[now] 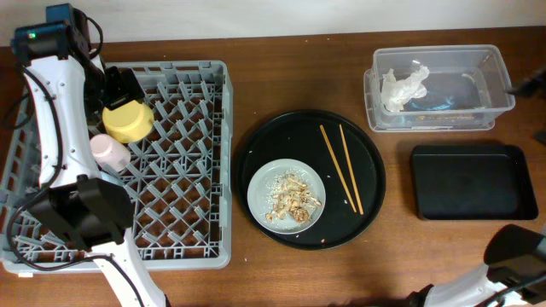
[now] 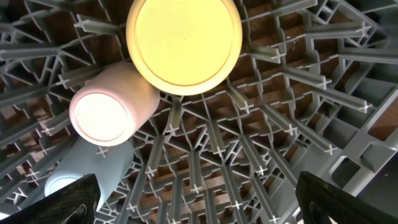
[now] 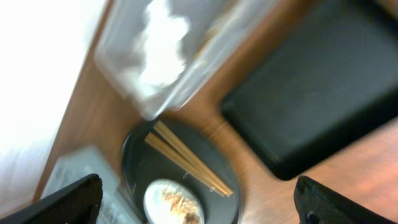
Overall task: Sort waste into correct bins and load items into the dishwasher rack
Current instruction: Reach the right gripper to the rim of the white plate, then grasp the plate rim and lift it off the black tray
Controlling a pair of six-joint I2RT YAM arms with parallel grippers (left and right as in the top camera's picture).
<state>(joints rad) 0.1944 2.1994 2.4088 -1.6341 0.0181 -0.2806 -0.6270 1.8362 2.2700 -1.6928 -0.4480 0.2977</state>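
Rack (image 1: 196, 213) status: yellow bowl (image 1: 128, 122) sits mouth-down on the pegs at the far left. Pink cup (image 1: 109, 151) lies tilted just beside it, with the light-blue cup (image 2: 93, 165) next to that (only clear in the left wrist view; the arm hides it from above). Mouth-down makes sense for draining.

Left fingers (image 2: 68, 202) hang spread wide over that cluster, nothing between them. Right fingers (image 3: 68, 199) are also spread and empty, out over the right side of the worktop (image 1: 281, 77) (that view is blurred).

Napkin (image 1: 403, 88) is in the clear tub (image 1: 444, 119). Black tray (image 1: 469, 181) is bare. Plate (image 1: 258, 192) with food scraps (image 1: 292, 200) and the chopsticks (image 1: 334, 164) sit on the round black tray (image 1: 281, 136), mid-worktop.

My read: bowl and cups are loaded. Scraps need dumping before the plate goes in. Chopsticks not yet racked.
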